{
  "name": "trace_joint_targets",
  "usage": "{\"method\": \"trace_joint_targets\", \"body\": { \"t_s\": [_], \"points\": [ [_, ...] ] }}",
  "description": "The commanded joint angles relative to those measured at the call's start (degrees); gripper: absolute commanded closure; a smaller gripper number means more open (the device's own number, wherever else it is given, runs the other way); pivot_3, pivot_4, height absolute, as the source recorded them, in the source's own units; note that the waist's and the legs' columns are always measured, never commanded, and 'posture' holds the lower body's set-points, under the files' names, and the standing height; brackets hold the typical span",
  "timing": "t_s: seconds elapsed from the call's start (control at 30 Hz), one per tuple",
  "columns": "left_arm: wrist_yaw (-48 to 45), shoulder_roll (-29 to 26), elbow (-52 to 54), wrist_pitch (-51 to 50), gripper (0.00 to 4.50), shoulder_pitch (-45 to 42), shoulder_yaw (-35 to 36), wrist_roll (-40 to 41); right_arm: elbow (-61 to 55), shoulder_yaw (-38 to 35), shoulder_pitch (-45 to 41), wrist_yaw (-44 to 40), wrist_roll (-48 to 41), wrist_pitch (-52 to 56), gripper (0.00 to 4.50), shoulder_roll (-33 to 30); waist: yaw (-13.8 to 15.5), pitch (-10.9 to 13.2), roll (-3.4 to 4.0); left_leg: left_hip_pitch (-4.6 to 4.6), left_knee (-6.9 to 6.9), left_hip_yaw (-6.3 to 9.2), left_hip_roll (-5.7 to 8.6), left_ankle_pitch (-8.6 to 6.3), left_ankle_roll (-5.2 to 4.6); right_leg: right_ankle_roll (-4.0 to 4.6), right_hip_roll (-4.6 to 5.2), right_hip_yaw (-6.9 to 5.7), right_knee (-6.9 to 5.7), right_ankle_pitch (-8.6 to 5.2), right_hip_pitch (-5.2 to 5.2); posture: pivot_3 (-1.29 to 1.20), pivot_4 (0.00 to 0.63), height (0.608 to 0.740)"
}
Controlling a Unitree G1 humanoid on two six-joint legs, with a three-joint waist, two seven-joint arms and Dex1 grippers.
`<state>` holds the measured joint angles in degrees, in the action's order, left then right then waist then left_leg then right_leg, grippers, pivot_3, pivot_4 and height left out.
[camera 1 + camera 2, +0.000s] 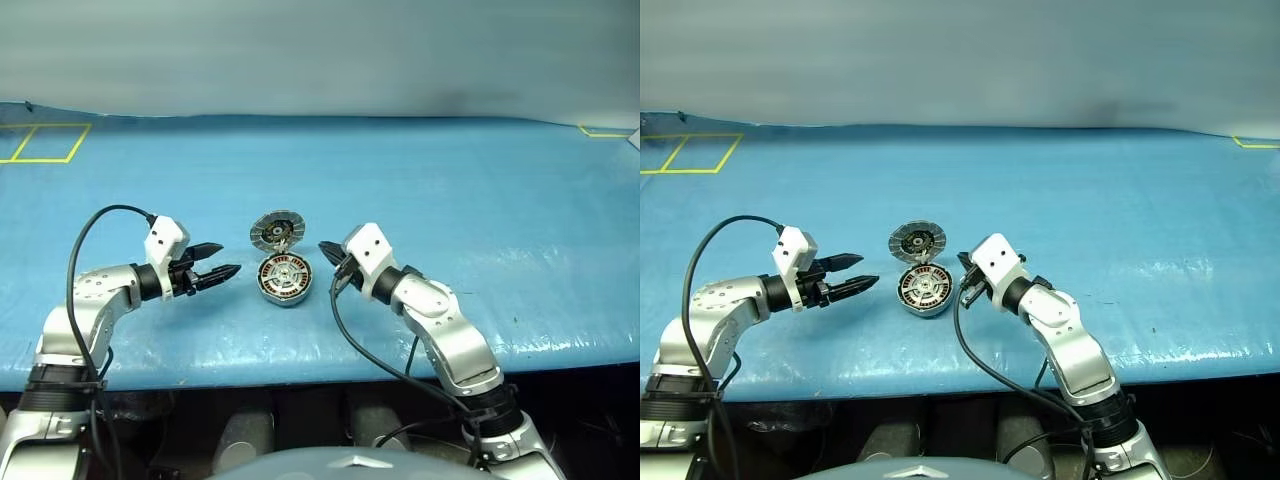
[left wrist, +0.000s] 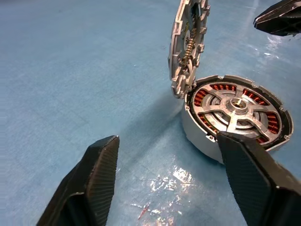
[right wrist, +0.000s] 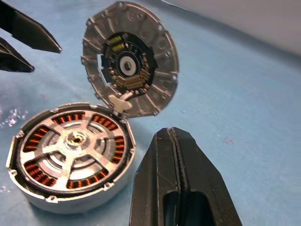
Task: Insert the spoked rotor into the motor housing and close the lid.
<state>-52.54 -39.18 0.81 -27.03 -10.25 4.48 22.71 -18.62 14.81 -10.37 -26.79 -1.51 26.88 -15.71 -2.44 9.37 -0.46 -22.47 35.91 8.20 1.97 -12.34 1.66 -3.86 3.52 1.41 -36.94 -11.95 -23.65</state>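
Two robot arms reach in over a wide counter (image 1: 480,200) covered in a blue, slightly glossy sheet, with yellow tape lines marked near its far corners (image 1: 45,143).

Between the arms, near the front of the counter, sits the motor housing (image 1: 286,279), a shallow round silver metal puck with a ring of copper-coloured windings showing inside. Lying in it, over the windings, is the spoked rotor (image 3: 75,141), a thin grey metal wheel with a few flat spokes running out from a central hub with a brass-coloured middle. It looks seated level within the housing's rim.

Joined to the housing's far edge by a small hinge is the lid (image 1: 277,231), a round silver disc standing open and roughly upright, its ribbed inner face with a dark centre turned toward the robot.

The left hand (image 1: 224,260) hangs just beside the housing on its left, apart from it, its two black fingers pointing toward the housing and spread moderately with nothing between them.

The right hand (image 1: 328,250) is just beside the housing on the other side, near the hinge and the lid's edge, not clearly touching either. Its black fingers (image 3: 181,183) are pressed together and hold nothing.
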Motion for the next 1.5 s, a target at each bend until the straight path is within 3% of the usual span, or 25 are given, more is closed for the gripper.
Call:
{"method": "trace_joint_targets", "body": {
  "t_s": [0.03, 0.23, 0.43, 0.6, 0.83, 1.03, 1.17, 1.5],
  "points": [
    [3.52, 0.69, 1.24, 0.59, 2.52, -1.4, 1.63, -1.0, -1.61, -1.49, 0.02, 1.35, 0.4, 0.36, 4.5, -0.44, 0.07, 0.0, 0.0, 0.0, 0.0, 0.0, 0.0, 0.0, 0.0, 0.01, 0.0, 0.0, 0.0, 0.0, 0.0, 0.0, 0.15, 0.74],
    [9.79, 3.54, -1.69, 0.46, 4.47, -5.02, 1.02, -3.38, -1.98, -0.63, 0.98, 1.12, 1.34, 1.41, 4.5, -2.28, 0.33, 0.0, -0.01, 0.0, 0.02, -0.01, 0.0, 0.0, 0.0, -0.04, 0.0, 0.0, 0.01, 0.02, 0.01, 0.0, 0.15, 0.74],
    [12.3, 6.72, -5.23, 2.27, 4.47, -9.68, 1.07, -3.87, -2.6, 0.34, 2.07, 0.71, 1.21, 1.78, 4.5, -2.76, 0.35, 0.0, -0.01, -0.03, 0.01, -0.01, 0.01, 0.0, 0.0, -0.15, 0.01, 0.0, 0.03, 0.09, 0.01, 0.0, 0.15, 0.74],
    [12.01, 12.01, -7.13, -0.31, 4.47, -15.33, 4.29, 2.78, -2.45, 0.7, 2.05, 0.8, 1.42, 1.83, 4.5, -2.82, 0.35, 0.0, -0.04, -0.06, 0.06, -0.01, 0.02, 0.01, 0.01, -0.22, 0.01, 0.0, 0.04, 0.13, 0.02, 0.0, 0.15, 0.74],
    [11.03, 14.31, -13.21, 1.13, 4.47, -22.08, 2.65, 2.24, -2.28, 0.86, 2.03, 1.15, 1.87, 1.67, 4.5, -2.84, 0.21, 0.0, -0.04, -0.05, 0.07, -0.04, 0.02, 0.01, 0.01, -0.25, 0.01, 0.01, 0.05, 0.15, 0.02, 0.0, 0.15, 0.74],
    [4.83, 16.67, -16.51, -3.98, 4.47, -25.12, 2.49, 7.2, -3.33, 0.53, 3.01, 1.49, 1.9, 1.72, 4.5, -2.81, 0.25, 0.0, -0.04, -0.07, 0.07, -0.03, 0.04, 0.01, 0.02, -0.27, 0.01, 0.01, 0.07, 0.16, 0.03, 0.0, 0.15, 0.74],
    [0.94, 17.02, -17.32, -7.66, 4.47, -26.12, 1.7, 9.35, -3.81, 0.53, 3.72, 1.27, 1.86, 1.86, 4.5, -3.07, 0.22, 0.0, -0.04, -0.08, 0.07, -0.02, 0.04, 0.01, 0.01, -0.27, 0.01, 0.01, 0.07, 0.16, 0.02, 0.0, 0.15, 0.74],
    [-2.67, 14.75, -17.48, -9.38, 4.47, -26.07, -3.54, 5.39, -4.4, 0.2, 4.19, 2.27, 2.15, 1.94, 4.5, -2.71, 0.18, 0.0, -0.04, -0.07, 0.08, -0.03, 0.03, 0.01, 0.02, -0.27, 0.0, 0.02, 0.06, 0.16, 0.03, 0.0, 0.15, 0.74]
  ]
}}
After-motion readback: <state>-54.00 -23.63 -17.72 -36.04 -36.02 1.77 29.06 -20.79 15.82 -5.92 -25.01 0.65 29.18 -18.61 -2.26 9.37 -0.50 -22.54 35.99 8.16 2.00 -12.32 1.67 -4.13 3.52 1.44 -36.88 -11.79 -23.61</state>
